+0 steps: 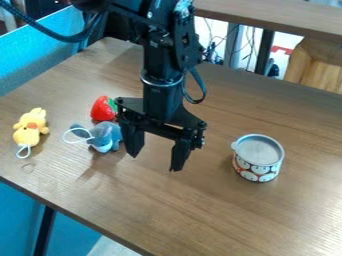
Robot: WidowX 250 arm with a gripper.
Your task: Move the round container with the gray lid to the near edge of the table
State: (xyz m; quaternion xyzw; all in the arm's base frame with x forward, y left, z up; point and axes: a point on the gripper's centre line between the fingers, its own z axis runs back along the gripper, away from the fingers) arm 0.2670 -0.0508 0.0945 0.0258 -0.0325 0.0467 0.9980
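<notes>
The black gripper [156, 161] hangs over the middle of the wooden table, its two fingers spread apart with nothing between them. Just left of it lies a small blue-grey plush toy [105, 137] with a white loop. A red strawberry-like toy [103, 109] with a green top is behind that plush, partly hidden by the gripper. Farther left is a yellow plush toy [31, 128], also with a white loop. To the right of the gripper stands a round tin [258, 158] with a grey lid and a red and white pattern, upright.
The brown table [220, 215] has its front edge running diagonally at the lower left. Blue panels [40, 55] stand beyond its left side. Behind the far edge are cables, a dark post, a wooden piece [314, 65] and another tabletop [267, 16].
</notes>
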